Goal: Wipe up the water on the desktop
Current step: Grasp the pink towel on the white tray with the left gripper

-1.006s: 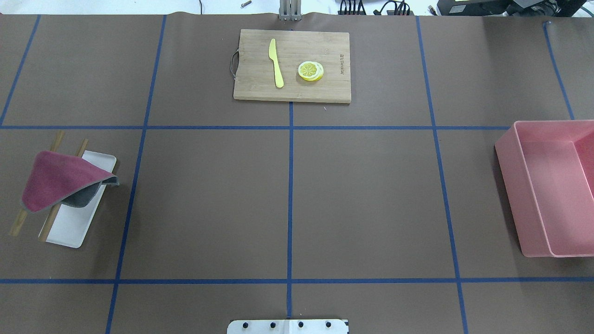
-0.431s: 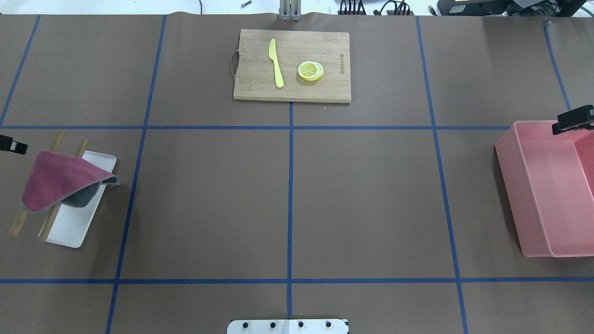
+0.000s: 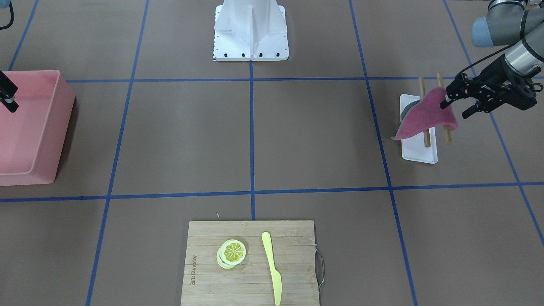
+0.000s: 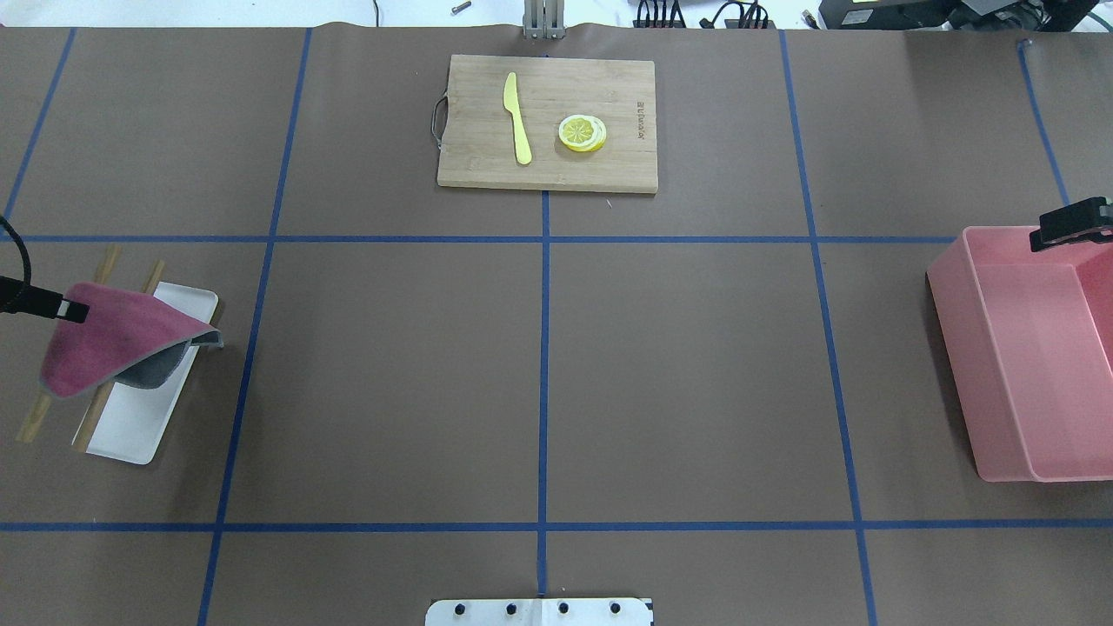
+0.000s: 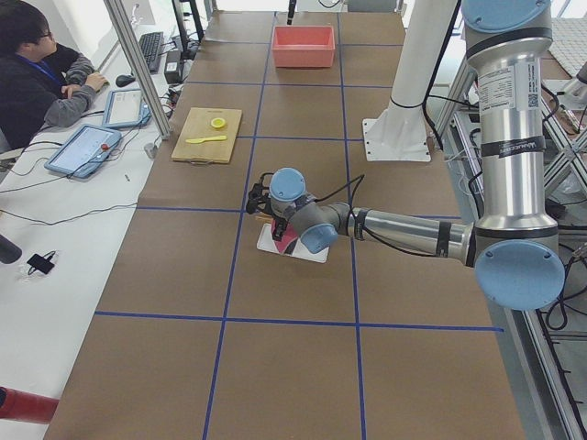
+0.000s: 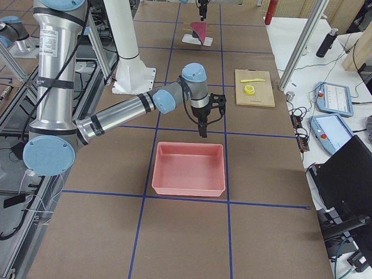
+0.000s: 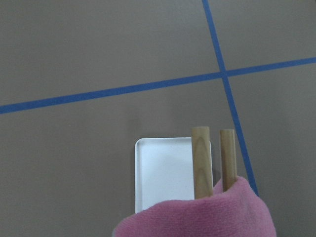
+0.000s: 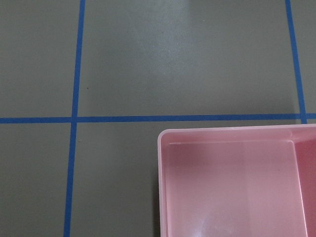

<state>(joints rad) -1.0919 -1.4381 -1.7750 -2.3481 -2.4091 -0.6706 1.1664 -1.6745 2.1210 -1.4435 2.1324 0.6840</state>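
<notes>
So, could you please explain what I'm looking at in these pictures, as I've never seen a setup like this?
This is a robot with two arms, each ending in a two-finger gripper, at a brown desktop marked with blue tape. Two pictures look down from opposite sides, two look along the table from its ends, and two come from cameras on the wrists. On the robot's left, a pink cloth hangs over two wooden rods above a white tray. The left gripper is open at the cloth's edge and holds nothing. The right gripper hovers by the pink bin; it is open. Across the table, a cutting board carries a yellow knife and lemon slices.
</notes>
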